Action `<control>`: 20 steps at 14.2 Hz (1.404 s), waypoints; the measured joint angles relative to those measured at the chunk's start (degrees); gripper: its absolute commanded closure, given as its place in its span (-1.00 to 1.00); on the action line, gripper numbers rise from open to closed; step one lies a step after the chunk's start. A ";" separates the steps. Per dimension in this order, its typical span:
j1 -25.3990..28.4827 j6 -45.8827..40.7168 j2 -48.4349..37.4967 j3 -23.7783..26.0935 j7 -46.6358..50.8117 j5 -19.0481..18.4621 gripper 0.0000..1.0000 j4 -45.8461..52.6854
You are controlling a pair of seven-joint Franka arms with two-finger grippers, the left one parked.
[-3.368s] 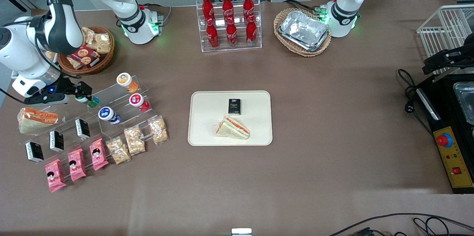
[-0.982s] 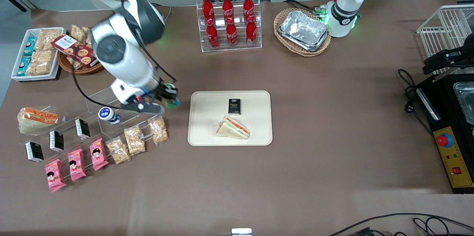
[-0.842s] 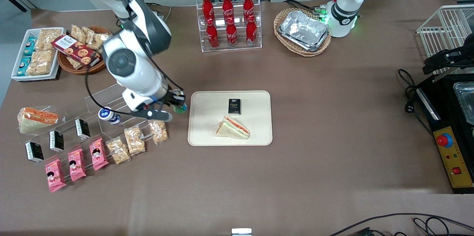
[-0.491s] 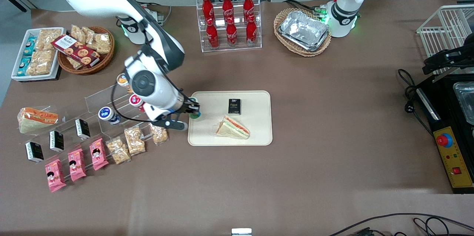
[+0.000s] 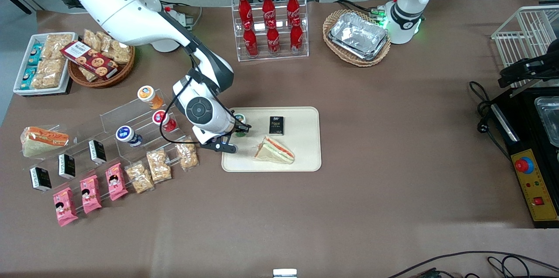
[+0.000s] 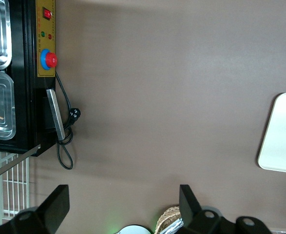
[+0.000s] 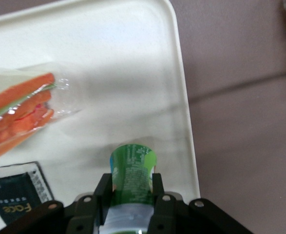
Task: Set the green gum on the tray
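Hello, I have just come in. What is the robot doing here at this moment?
The right arm's gripper is opening around the green gum, with one of its fingers on each side of the bottle. It has the bottle over the cream tray, near the tray's edge toward the working arm's end of the table. A wrapped sandwich and a small black packet already lie on the tray. The gum is not yet released.

The hand (image 5: 239, 128) has the green gum (image 7: 133, 171) above the tray (image 5: 305, 156), beside the sandwich (image 5: 274, 150)
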 measured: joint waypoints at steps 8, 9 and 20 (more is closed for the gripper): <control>-0.34 -0.11 0.45 -0.06 0.23 -0.12 -1.00 0.03; -0.65 -0.10 -0.28 -0.06 0.23 -0.36 -1.00 0.60; -5.75 -27.72 -33.23 -5.38 -16.10 -0.61 -1.00 6.18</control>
